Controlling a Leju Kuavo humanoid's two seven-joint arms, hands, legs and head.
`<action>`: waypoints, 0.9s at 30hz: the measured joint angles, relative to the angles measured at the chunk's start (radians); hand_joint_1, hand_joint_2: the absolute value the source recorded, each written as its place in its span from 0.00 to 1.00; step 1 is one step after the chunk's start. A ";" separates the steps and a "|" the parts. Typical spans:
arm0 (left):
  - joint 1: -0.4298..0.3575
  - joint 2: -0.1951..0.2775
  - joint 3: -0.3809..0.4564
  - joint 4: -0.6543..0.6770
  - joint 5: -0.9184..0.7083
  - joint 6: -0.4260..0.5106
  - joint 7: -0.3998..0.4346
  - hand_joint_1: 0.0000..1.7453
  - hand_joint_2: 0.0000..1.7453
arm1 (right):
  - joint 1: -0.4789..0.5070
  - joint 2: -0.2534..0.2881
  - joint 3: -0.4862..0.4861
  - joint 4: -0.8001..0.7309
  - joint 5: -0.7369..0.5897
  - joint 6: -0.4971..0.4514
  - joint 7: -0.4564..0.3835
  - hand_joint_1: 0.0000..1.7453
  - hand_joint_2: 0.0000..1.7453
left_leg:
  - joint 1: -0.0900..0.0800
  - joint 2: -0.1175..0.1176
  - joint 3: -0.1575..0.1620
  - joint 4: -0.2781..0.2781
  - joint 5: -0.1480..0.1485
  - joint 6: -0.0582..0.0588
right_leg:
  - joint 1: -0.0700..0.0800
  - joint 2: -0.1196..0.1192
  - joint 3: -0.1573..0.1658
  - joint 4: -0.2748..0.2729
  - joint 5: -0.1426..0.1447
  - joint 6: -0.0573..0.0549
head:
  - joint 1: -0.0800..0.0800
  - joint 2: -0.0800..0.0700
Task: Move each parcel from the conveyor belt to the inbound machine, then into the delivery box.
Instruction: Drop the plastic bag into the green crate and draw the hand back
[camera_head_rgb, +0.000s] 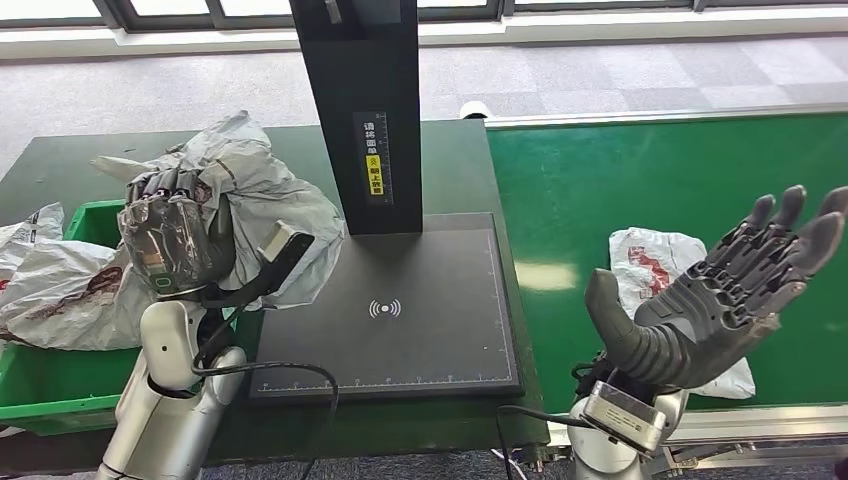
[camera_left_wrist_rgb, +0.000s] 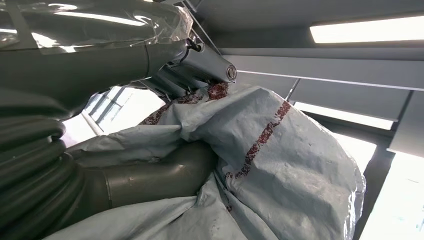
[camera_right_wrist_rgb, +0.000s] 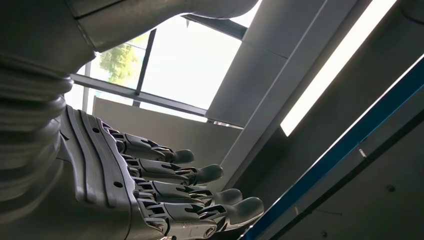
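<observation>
My left hand (camera_head_rgb: 176, 238) is raised over the left side of the table and grips a crumpled grey parcel bag (camera_head_rgb: 262, 190) with dark red print; its thumb and fingers close around the bag (camera_left_wrist_rgb: 280, 165) in the left wrist view. The bag hangs partly over the black inbound machine pad (camera_head_rgb: 400, 300). My right hand (camera_head_rgb: 722, 300) is lifted palm-up with fingers spread, holding nothing, above the front of the green conveyor belt (camera_head_rgb: 660, 180). A white parcel with red print (camera_head_rgb: 655, 262) lies on the belt just behind it. The spread fingers (camera_right_wrist_rgb: 200, 175) point toward the ceiling.
The machine's black post (camera_head_rgb: 362, 110) rises at the back of the pad. A green delivery box (camera_head_rgb: 60, 385) at the left table edge holds two white parcels (camera_head_rgb: 55, 285). Cables (camera_head_rgb: 300, 375) trail along the pad's front edge.
</observation>
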 joint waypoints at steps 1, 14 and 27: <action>0.000 -0.001 0.033 0.005 0.017 0.000 -0.025 1.00 1.00 | 0.003 0.000 0.000 -0.005 0.000 0.000 0.000 0.00 1.00 | 0.000 0.000 0.000 0.000 0.000 0.000 | 0.000 0.000 0.000 0.000 0.000 0.000 | 0.000 0.000; -0.051 -0.062 0.554 0.211 0.076 0.000 -0.313 1.00 1.00 | 0.049 -0.001 -0.015 -0.060 0.001 0.000 0.000 0.00 1.00 | 0.000 0.003 0.000 0.000 0.000 0.000 | 0.000 0.003 -0.002 0.000 0.000 0.000 | 0.000 0.000; -0.079 -0.084 0.699 0.312 0.019 0.000 -0.294 1.00 1.00 | 0.054 -0.001 -0.018 -0.068 0.012 0.000 0.000 0.00 1.00 | 0.000 0.002 -0.001 0.000 0.000 0.000 | 0.000 0.003 -0.002 0.000 0.000 0.000 | 0.000 0.000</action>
